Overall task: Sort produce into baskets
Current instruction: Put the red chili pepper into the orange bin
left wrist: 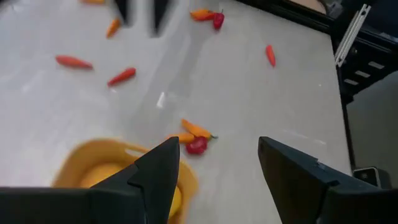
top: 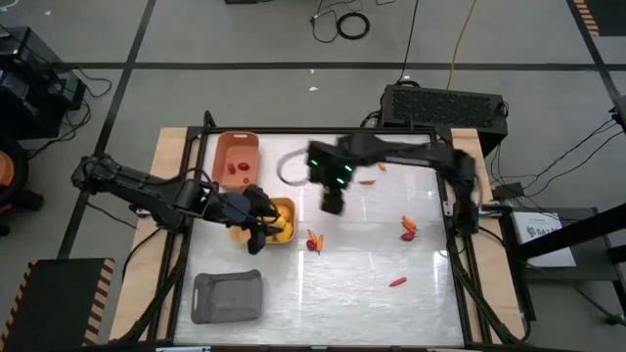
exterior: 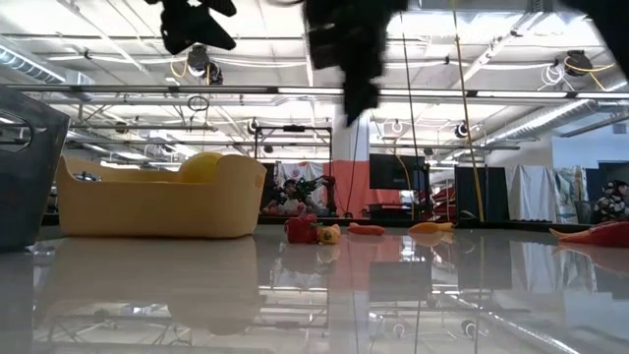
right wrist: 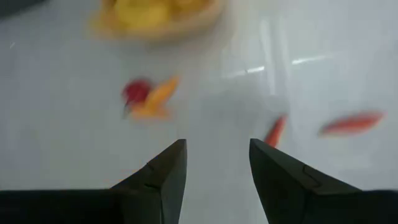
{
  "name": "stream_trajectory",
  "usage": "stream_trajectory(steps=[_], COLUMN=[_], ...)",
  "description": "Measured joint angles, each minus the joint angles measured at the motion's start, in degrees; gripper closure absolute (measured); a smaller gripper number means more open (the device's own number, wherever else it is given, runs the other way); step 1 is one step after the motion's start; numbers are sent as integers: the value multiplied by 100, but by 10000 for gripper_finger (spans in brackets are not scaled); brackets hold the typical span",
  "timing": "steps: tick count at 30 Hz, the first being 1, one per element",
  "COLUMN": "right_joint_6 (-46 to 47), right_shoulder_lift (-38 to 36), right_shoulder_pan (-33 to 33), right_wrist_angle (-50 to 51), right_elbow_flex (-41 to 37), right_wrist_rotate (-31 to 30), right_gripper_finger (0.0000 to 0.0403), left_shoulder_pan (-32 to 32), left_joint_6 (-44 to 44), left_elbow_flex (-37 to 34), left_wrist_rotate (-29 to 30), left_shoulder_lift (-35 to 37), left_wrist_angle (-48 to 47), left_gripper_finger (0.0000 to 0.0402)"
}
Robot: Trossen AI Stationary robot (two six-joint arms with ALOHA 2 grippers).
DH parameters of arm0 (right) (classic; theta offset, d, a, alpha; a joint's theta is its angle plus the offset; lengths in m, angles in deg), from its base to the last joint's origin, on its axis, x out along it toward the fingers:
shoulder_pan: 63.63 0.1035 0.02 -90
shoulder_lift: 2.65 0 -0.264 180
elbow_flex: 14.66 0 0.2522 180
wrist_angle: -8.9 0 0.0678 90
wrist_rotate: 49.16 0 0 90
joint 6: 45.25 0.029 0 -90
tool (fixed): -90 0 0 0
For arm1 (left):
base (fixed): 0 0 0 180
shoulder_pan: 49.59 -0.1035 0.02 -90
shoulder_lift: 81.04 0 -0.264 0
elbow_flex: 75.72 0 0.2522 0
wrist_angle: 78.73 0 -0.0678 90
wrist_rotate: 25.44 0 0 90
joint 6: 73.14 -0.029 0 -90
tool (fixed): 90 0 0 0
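We find three baskets down the table's left side. The salmon-orange basket (top: 236,158) at the far left holds a few small red pieces (top: 238,167). The yellow basket (top: 277,223) in the middle holds rounded yellow fruits (top: 281,227); in the low view one fruit (exterior: 201,165) rises above its rim (exterior: 157,202). The grey basket (top: 228,295) sits at the near left; nothing lies in it.

The left gripper (top: 262,221) hovers over the yellow basket, fingers (left wrist: 158,171) spread and holding nothing. The right gripper (top: 333,203) hangs above the table's centre, its fingers (right wrist: 165,171) also spread and empty.

Loose produce lies on the table: a red piece with orange sticks (top: 313,240) just right of the yellow basket, an orange and red pair (top: 408,229) toward the right, a red stick (top: 397,282) nearer, and an orange stick (top: 367,181) at the far side.
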Motion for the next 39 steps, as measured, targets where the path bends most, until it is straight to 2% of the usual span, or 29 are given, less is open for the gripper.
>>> stream_trajectory(steps=[5,8,12,16,20,24,34,39], right_joint_6=[949,1507,1696,932,365,68,102,318], right_shoulder_lift=[-1740,-2646,-3512,-4044,-4166,-3990,-3152,-2733], right_shoulder_pan=[482,814,1233,1492,1651,1676,1671,1671], right_wrist_angle=[-688,-875,-872,-941,-938,-937,-934,-935], right_elbow_flex=[-2521,-3668,-4651,-5307,-5739,-6032,-6131,-6131], right_wrist_rotate=[-115,-28,-51,-50,-68,-81,-135,-550], right_gripper_finger=[236,236,236,236,236,230,192,190], left_shoulder_pan=[-233,-415,-739,-1031,-1186,-1217,-1217,-1215], left_joint_6=[-546,-948,-1198,-1248,-1253,-1297,-1438,-1445], left_elbow_flex=[0,0,1,0,0,0,0,0], left_wrist_rotate=[-11,-12,-135,-436,-477,-480,-481,-481], left_shoulder_lift=[4,4,4,4,2,2,2,2], left_wrist_angle=[203,342,470,629,618,602,593,589], left_gripper_finger=[175,175,175,175,175,175,175,175])
